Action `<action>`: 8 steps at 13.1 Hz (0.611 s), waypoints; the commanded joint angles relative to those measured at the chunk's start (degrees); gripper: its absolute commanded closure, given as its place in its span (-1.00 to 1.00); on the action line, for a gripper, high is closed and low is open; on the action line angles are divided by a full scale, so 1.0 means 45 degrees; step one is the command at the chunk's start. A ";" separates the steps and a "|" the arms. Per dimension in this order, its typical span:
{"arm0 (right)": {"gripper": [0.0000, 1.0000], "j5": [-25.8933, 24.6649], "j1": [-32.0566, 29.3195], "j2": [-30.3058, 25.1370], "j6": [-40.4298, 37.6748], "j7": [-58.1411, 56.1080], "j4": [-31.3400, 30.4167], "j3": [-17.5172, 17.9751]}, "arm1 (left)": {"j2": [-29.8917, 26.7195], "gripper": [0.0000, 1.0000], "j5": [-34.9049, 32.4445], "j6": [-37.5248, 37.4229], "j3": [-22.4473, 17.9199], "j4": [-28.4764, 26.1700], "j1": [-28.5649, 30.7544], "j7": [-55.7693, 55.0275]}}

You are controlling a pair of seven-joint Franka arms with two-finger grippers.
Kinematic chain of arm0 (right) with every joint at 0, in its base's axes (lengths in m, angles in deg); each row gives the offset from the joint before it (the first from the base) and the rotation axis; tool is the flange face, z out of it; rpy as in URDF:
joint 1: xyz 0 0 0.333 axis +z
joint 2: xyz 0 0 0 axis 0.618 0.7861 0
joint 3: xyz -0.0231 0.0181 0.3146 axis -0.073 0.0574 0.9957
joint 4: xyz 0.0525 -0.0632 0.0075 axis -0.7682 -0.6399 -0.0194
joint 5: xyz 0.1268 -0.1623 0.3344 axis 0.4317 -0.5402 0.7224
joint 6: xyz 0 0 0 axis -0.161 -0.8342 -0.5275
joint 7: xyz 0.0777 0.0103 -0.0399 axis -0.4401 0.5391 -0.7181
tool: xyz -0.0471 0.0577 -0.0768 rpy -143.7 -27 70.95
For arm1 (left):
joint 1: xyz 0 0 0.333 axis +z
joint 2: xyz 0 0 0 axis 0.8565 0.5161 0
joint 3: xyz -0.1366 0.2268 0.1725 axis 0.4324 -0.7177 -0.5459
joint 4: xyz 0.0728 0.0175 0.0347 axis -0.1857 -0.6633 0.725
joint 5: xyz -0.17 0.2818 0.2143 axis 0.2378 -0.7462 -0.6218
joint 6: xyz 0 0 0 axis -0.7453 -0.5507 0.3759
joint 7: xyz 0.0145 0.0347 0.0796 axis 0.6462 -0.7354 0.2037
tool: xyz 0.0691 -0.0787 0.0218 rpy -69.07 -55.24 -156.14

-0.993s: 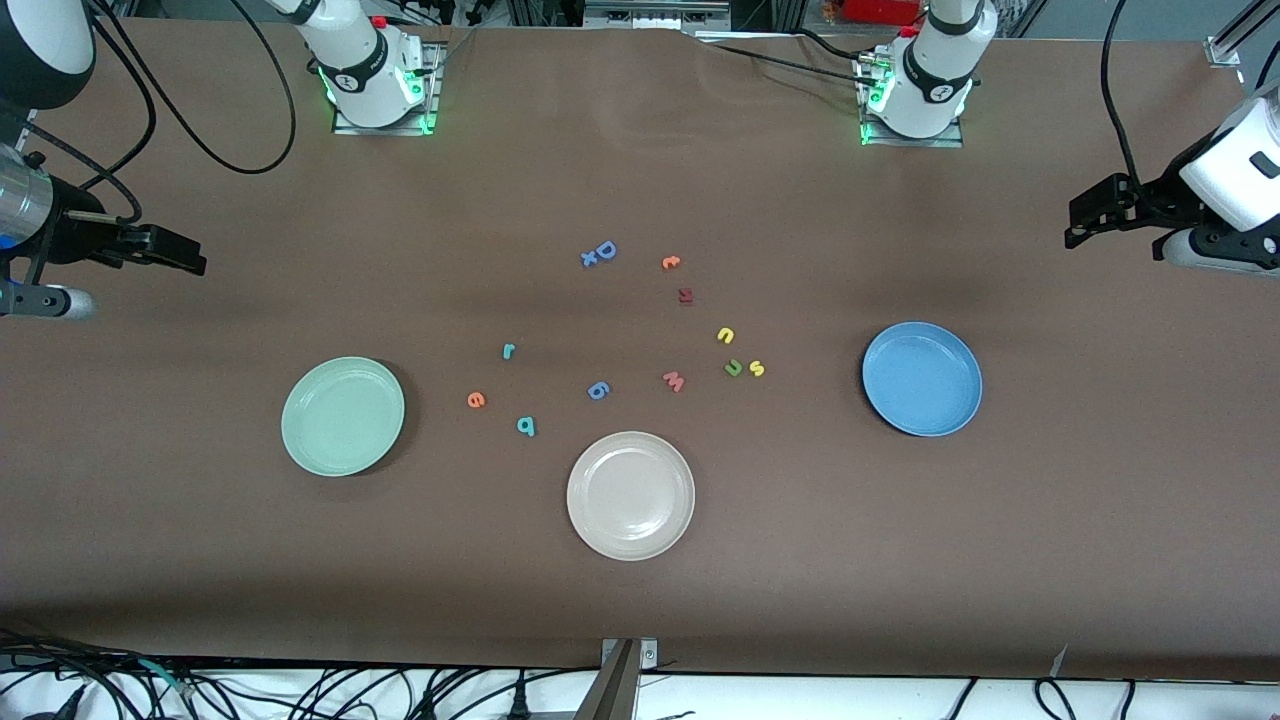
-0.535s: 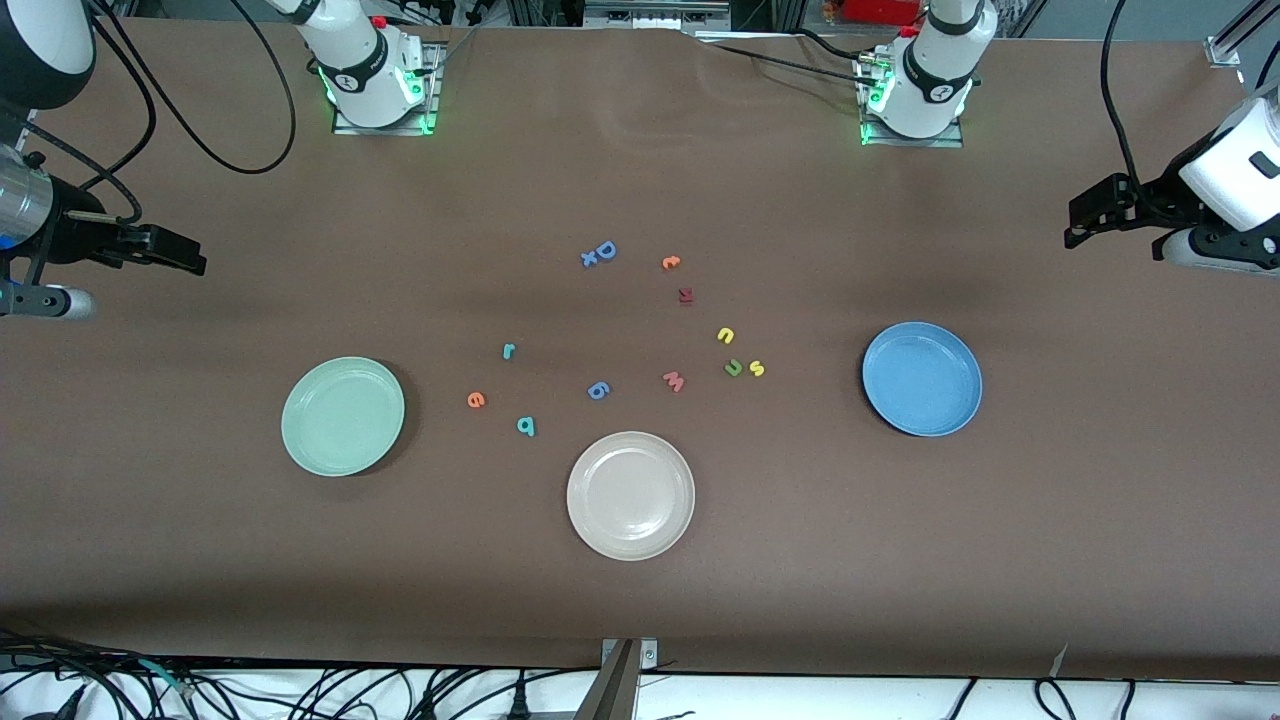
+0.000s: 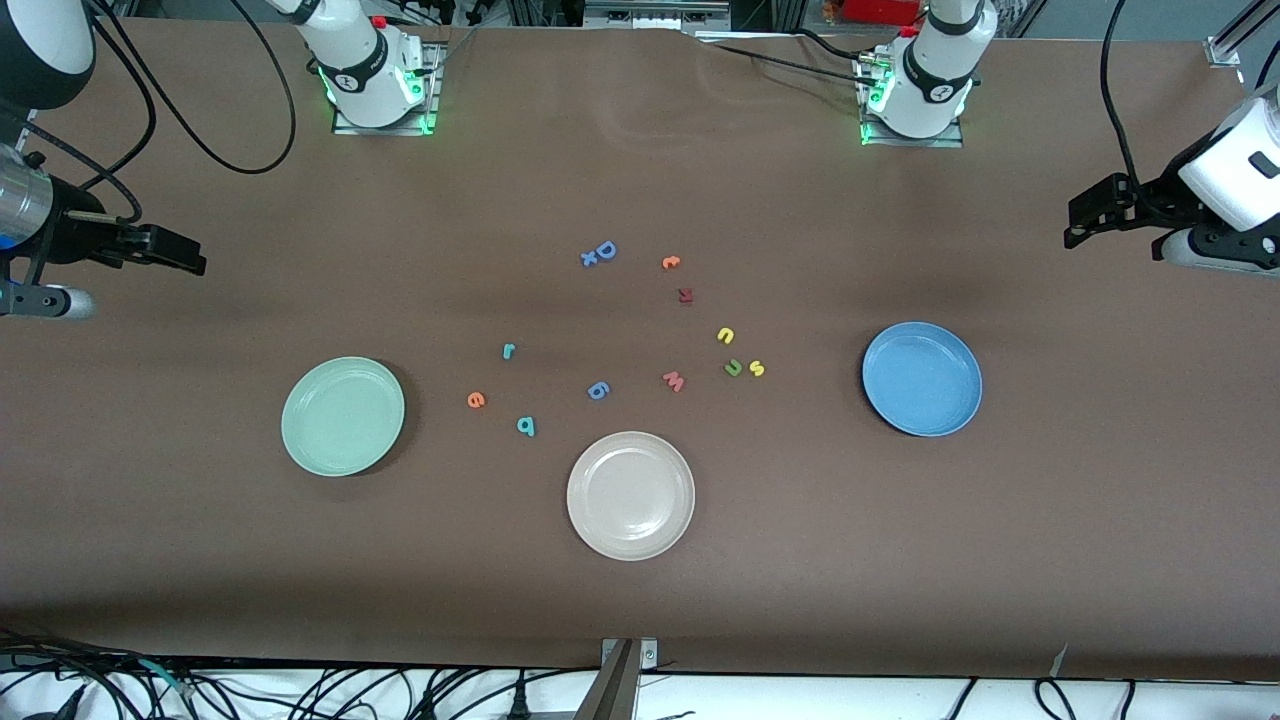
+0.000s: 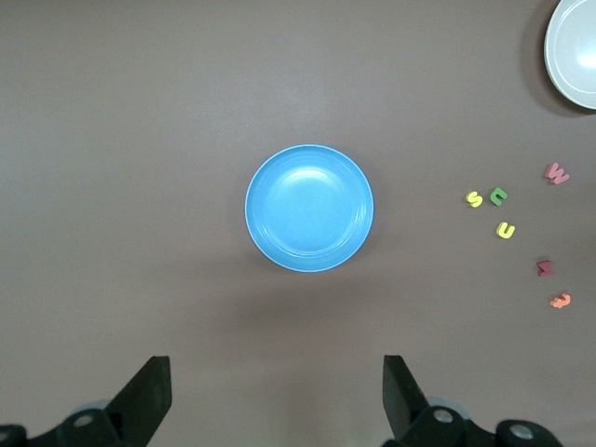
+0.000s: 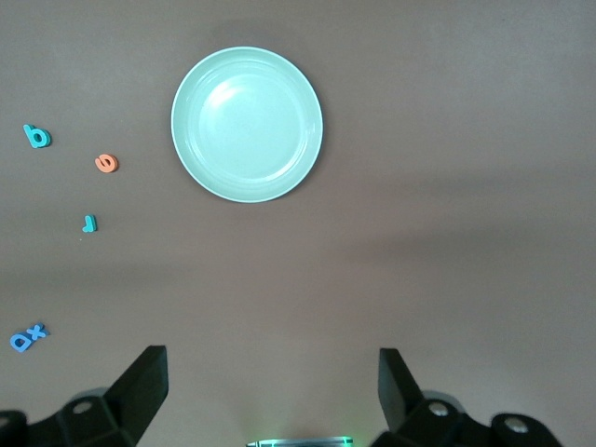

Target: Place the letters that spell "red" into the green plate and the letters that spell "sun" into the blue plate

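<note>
The pale green plate [image 3: 343,416] [image 5: 247,124] lies bare toward the right arm's end. Beside it are the teal "r" [image 3: 508,350] [image 5: 89,223], orange "e" [image 3: 476,400] [image 5: 107,163] and teal "d" [image 3: 526,426] [image 5: 36,137]. The blue plate [image 3: 922,378] [image 4: 309,208] lies bare toward the left arm's end, with the yellow "s" [image 3: 757,368] [image 4: 475,198], olive "u" [image 3: 733,368] [image 4: 499,196] and yellow "n" [image 3: 726,335] [image 4: 506,230] close by. My right gripper [image 3: 185,255] [image 5: 270,365] and left gripper [image 3: 1075,225] [image 4: 277,372] hang open and hold nothing, high over the table's ends.
A beige plate [image 3: 630,495] sits nearest the front camera, between the other plates. Loose letters in mid-table: blue "6" [image 3: 598,390], salmon "w" [image 3: 674,381], a dark red letter [image 3: 685,295], an orange letter [image 3: 671,262], blue "D" with an "x" [image 3: 599,253].
</note>
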 commanded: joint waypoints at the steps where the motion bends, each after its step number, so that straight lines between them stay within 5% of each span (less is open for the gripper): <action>1: -1.00 0.0243 -0.0008 0.0008 -0.0193 -0.0171 0.0089 -0.0071 | 0.0030 -1.00 -0.0161 -0.0213 0.0049 0.0178 -0.0027 0.0103; 8: -1.00 0.0243 0.0069 0.0145 0.0040 -0.0152 0.0089 -0.0032 | 0.0030 -1.00 -0.0141 -0.0213 0.0049 0.0178 -0.0066 -0.0014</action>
